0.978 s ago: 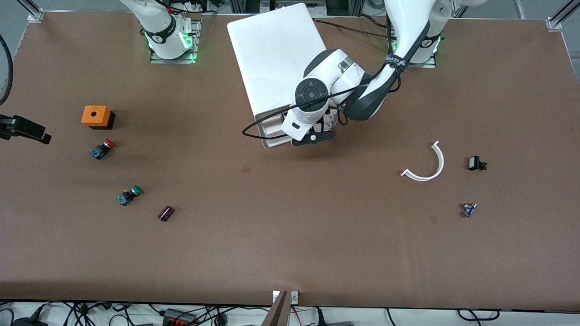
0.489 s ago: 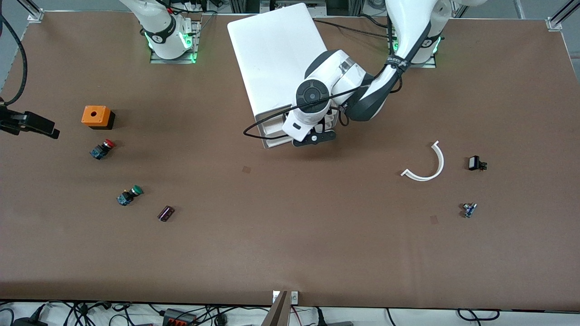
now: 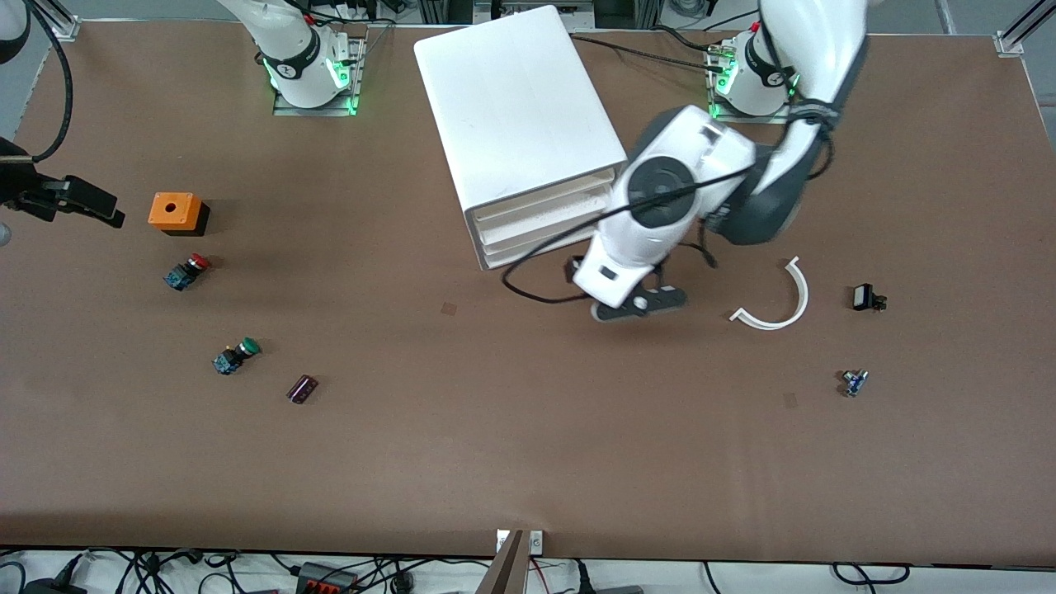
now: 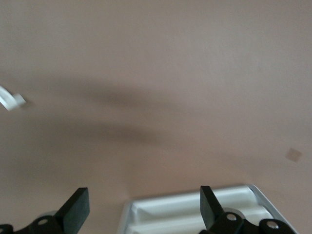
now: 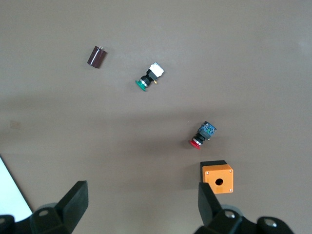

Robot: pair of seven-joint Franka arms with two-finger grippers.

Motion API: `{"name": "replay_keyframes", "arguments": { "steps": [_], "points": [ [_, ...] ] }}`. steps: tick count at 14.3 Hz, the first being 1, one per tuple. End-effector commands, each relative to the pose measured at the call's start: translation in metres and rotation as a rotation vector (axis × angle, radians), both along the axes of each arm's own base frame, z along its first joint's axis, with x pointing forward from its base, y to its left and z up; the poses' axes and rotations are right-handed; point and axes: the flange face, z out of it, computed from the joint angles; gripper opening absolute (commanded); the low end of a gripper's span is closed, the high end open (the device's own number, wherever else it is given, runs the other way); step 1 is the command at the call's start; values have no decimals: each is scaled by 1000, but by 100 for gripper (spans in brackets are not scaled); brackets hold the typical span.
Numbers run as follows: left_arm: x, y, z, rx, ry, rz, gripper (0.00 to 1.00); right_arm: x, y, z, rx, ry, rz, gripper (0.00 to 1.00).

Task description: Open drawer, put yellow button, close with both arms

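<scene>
- Fingers (image 4: pixel 78 209) of the left gripper (image 3: pixel 639 304) stand apart, holding nothing, over bare table (image 3: pixel 528 429) at frame centre.
- Right gripper (image 5: pixel 141 207) — jaws likewise spread, holding nothing — hovers above the orange box (image 5: pixel 218 177) and red-capped button (image 5: pixel 202 135).
- Drawer (image 3: pixel 540 202), topmost in the cabinet (image 3: pixel 516 107), looks pushed in; its long front runs diagonally, facing the lower frame edge.
- White curved strip (image 3: pixel 780 301) lies centre-right.

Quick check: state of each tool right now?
Left tool: open, holding nothing, over bare table in front of the cabinet.
Right tool: open, holding nothing.
</scene>
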Motion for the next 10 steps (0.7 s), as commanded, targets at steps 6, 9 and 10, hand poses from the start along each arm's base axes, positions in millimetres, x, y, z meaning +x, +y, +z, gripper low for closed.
{"name": "replay_keyframes", "arguments": {
  "steps": [6, 9, 10],
  "points": [
    [17, 121, 88, 111, -54, -63, 100, -4, 9, 4, -14, -20, 32, 100],
    [11, 167, 128, 111, -61, -167, 100, 1, 10, 0, -8, -16, 27, 100],
    [6, 184, 143, 108, -73, -189, 100, 0, 9, 2, -5, -18, 23, 100]
  ]
}}
